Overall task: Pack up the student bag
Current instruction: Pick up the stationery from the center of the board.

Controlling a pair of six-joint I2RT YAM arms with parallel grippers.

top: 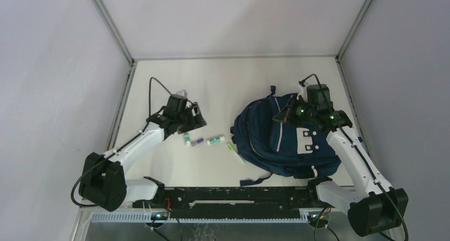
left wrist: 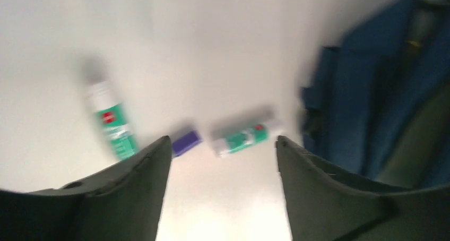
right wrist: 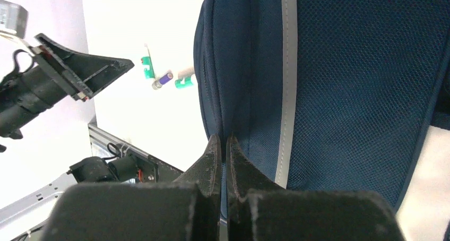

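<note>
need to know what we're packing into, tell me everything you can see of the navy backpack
The student bag is a navy backpack of mesh-looking fabric with pale piping, white front patches and dark straps trailing toward the arms. It lies slumped on the right side of the table, carry loop pointing away. The right gripper has its jaws shut on a fold of its fabric.

Your left gripper hangs open; your right gripper is pinched.
Your left arm reaches from the near-left base toward the far middle, wrist tilted down and jaws spread wide apart. Your right arm climbs from the near-right base to the far right and turns left at the wrist, its fingers pressed almost together on a fold of the student bag.
</note>
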